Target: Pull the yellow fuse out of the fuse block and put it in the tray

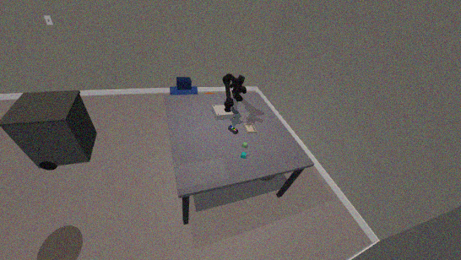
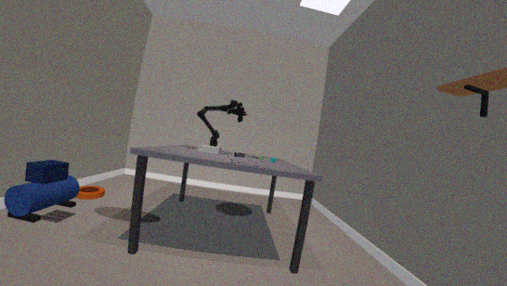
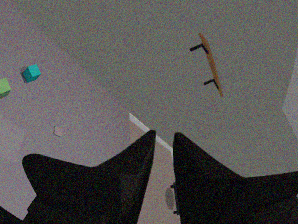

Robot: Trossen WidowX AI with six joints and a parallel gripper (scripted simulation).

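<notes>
Exterior view showed the arm (image 2: 211, 116) raised high above the grey table (image 2: 195, 157), with the gripper (image 2: 240, 111) near the upper middle of the frame, well apart from everything on the table top. In the wrist view the two dark fingers filled the lower part of the picture and stood close together, with only a narrow gap between them. Nothing was visible in that gap, so the gripper was nearly closed on nothing.

In the top view the fuse block (image 1: 233, 129) lay as a small dark piece near the middle of the frame, on the table, below the arm's base. Small coloured spots showed on it, but the picture was too grainy to separate the yellow fuse from the others, so I cannot tell its exact place; no fuse was seen in the gripper. The tray (image 1: 251, 128) was a small pale square just to the right of the block. Lower in the frame, a green cube (image 1: 245, 144) and a teal cube (image 1: 243, 155) rested near each other on the table; both also appeared at the left edge of the wrist view.

On the floor, at the lower left of the exterior view, stood a blue tank (image 2: 42, 192) with an orange ring (image 2: 90, 191) beside it.
</notes>
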